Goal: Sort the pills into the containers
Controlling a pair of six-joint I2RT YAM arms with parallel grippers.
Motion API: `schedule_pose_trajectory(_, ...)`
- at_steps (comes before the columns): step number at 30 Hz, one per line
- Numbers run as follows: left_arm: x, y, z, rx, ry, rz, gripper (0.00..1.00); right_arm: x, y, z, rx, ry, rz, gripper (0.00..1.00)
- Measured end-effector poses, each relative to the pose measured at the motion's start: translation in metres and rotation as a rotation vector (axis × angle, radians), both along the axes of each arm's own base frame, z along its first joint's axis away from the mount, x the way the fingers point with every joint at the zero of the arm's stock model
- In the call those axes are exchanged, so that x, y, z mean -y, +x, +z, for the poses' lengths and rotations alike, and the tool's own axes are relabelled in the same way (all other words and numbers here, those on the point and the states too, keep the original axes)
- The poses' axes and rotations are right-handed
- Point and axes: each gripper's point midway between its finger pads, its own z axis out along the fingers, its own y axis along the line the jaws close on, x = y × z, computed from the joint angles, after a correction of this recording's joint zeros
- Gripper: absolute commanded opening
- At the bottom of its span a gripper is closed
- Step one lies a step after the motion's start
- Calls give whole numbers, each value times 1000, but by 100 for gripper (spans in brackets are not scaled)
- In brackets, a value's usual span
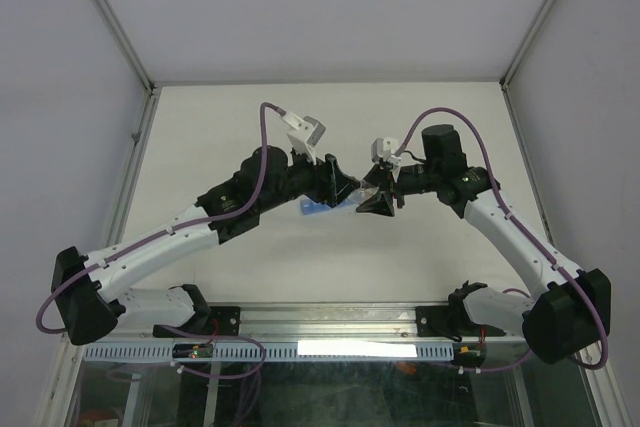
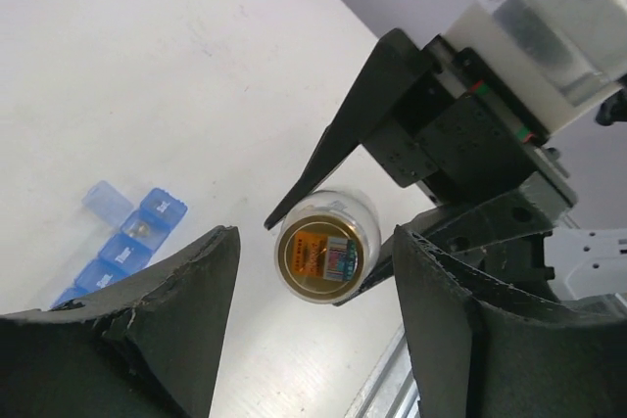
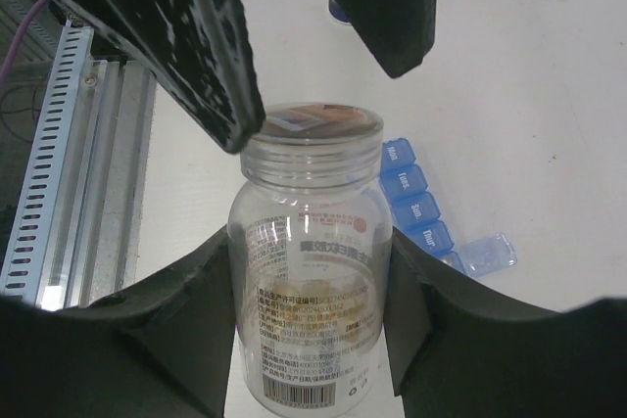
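Note:
My right gripper is shut on the small clear bottle and holds it above the table, its threaded neck pointing at the left gripper. Orange-tan pills lie clumped inside it. My left gripper is open, with one finger on each side of the bottle's end and a gap on both sides. The containers, a blue strip, lie on the table below; they also show in the right wrist view. One lid is flipped open. In the top view both grippers meet mid-table above the strip.
The white table sits inside white enclosure walls. A slotted aluminium rail runs along the near edge, by the arm bases. Purple cables loop over both arms.

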Motion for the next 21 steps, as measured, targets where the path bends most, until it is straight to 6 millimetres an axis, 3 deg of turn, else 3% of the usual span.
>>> schedule_pose_trajectory(8,9,-4,-21,-42,71,-37,42,0,0,0,0,-1,-1,0)
schedule_pose_trajectory(11,12,-6,-22,-48,74,-57,25,0,0,-1,-2,-2,-1,0)
schedule_pose_trajectory(15,13,-10,-22,-25,89,-97,15,0,-1,-1,-8,-3,2,0)
schedule_pose_trajectory(21,16,-15,-26,165,154,-276,17,2,-7,-4,-34,-9,13,0)
